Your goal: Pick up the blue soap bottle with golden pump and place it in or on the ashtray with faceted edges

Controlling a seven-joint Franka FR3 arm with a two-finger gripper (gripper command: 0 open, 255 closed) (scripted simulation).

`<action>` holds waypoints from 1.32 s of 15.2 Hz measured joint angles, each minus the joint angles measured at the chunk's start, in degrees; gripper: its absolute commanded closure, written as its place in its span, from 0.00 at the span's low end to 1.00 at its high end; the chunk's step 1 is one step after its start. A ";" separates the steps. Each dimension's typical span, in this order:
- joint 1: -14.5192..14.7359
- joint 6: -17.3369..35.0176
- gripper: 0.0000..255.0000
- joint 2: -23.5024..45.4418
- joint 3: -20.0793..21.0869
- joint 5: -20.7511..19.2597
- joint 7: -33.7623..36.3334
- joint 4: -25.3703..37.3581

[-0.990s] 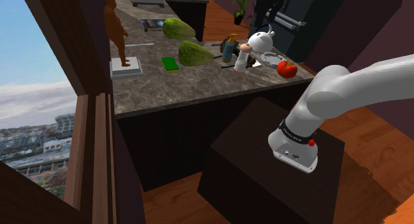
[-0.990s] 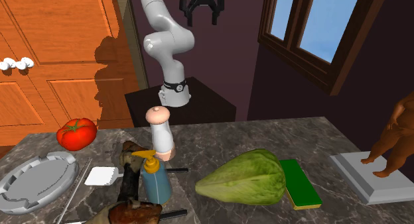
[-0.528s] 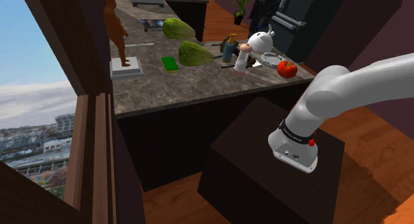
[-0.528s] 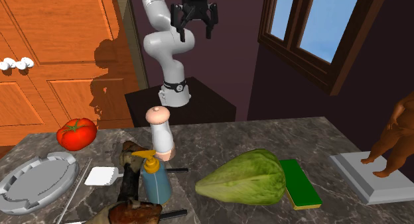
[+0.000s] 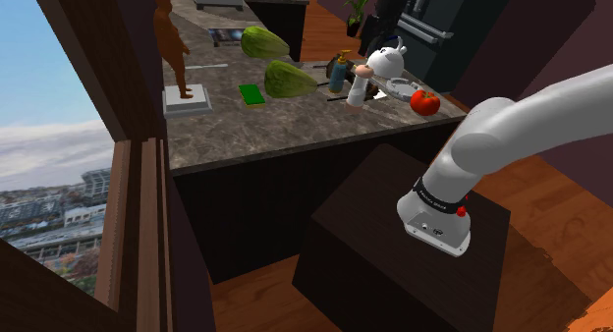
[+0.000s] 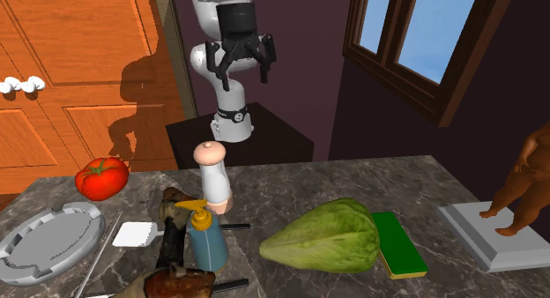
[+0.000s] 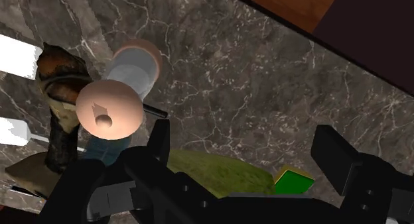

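Beyond the worktop's (image 6: 353, 186) far edge, as the second exterior view has it, the white arm (image 6: 216, 23) rises from its dark stand (image 6: 269, 133). It bends over at the top, where the picture cuts it off. Its last link points down and slightly toward the worktop. In the shoulder view the arm (image 5: 511, 124) leaves the picture at the right, but the hand shows at the top, in front of the dark fridge.

The gripper (image 6: 239, 76) hangs in the air high above the worktop. Its two black fingers (image 6: 214, 74) are spread wide, with nothing between them and touching nothing. In the wrist view the gripper (image 7: 249, 150) looks down on the marble.

A brown statue (image 6: 524, 182) on a pale base stands at the worktop's right end in the second exterior view, partly cut off. A green lettuce (image 6: 322, 237) lies mid-worktop with a green sponge (image 6: 398, 245) just beside it. The grey ashtray (image 6: 48, 239) sits at the left end, cut by the frame, and a red tomato (image 6: 101, 177) is near the corner beyond it.

A white mill (image 6: 212, 177) with a pinkish top stands upright. Just in front of it, between ashtray and lettuce, stands the blue soap bottle (image 6: 208, 239) with its golden pump. It is upright and close against a brown lumpy object (image 6: 172, 226) that is hard to identify. In the wrist view the gripper's left finger hides most of the soap bottle (image 7: 106, 150).
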 measured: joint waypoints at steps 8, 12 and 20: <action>0.63 15.66 0.00 13.02 -10.08 2.45 -9.67 2.11; 2.03 22.31 0.00 19.88 -15.37 6.99 -16.33 3.95; 5.20 29.26 0.00 38.97 -23.49 28.50 -36.02 14.53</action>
